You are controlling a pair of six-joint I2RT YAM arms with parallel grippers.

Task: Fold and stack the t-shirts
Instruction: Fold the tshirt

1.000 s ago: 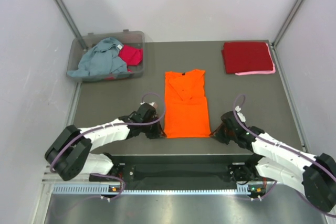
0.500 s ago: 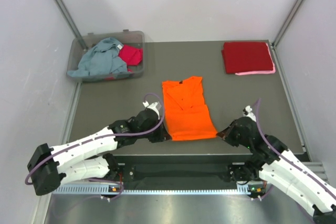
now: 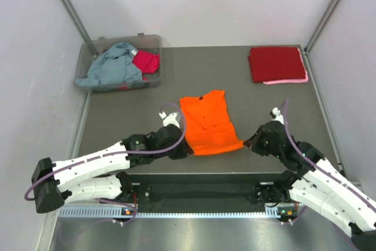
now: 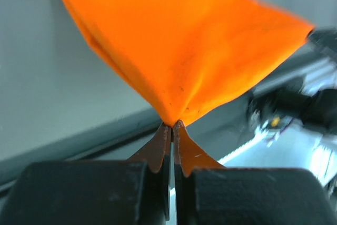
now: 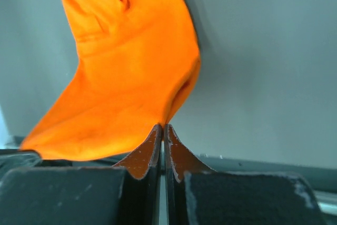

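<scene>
— Starting far left: what's in the clear bin [image 3: 154,80]?

— Grey-blue tee [image 3: 111,66], crumpled, w/ magenta tee [image 3: 147,60] just right of it. Both inside, at far-left corner of table [image 3: 129,116].

— Orange tee [image 3: 208,124]?

— Mid-table, near side. Bright orange, sleeves folded in so it's a narrow strip, collar at far end. Sits skewed: collar end leans left, near hem points right. Near hem is up off the table; far part rests on it.

— Left gripper [image 3: 188,151]?

— Fingers pressed together, pinching the hem's near-left corner. Left wrist cam confirms: left gripper [image 4: 172,126] tips meet, orange tee [image 4: 179,40] fans up out of them.

— Right gripper [image 3: 247,144]?

— Same deal on the near-right corner. Right wrist cam: right gripper [image 5: 162,127] tips tight, orange tee [image 5: 126,72] hangs from the pinch, curving away left.

— Far right?

— Dark red tee [image 3: 276,63], folded flat, far-right corner, on top of pink tee [image 3: 288,81]; only a thin pink edge shows at near and right sides.

— Vs 1 s ago?

— Then the orange tee lay flat & straight, hem by the near edge btwn the grippers. Now hem's raised, cloth swung askew, collar end drifted left. Both grippers shifted a bit right, both wrists higher. Pinches unchanged. Bin tees and red/pink stack: no change.
</scene>
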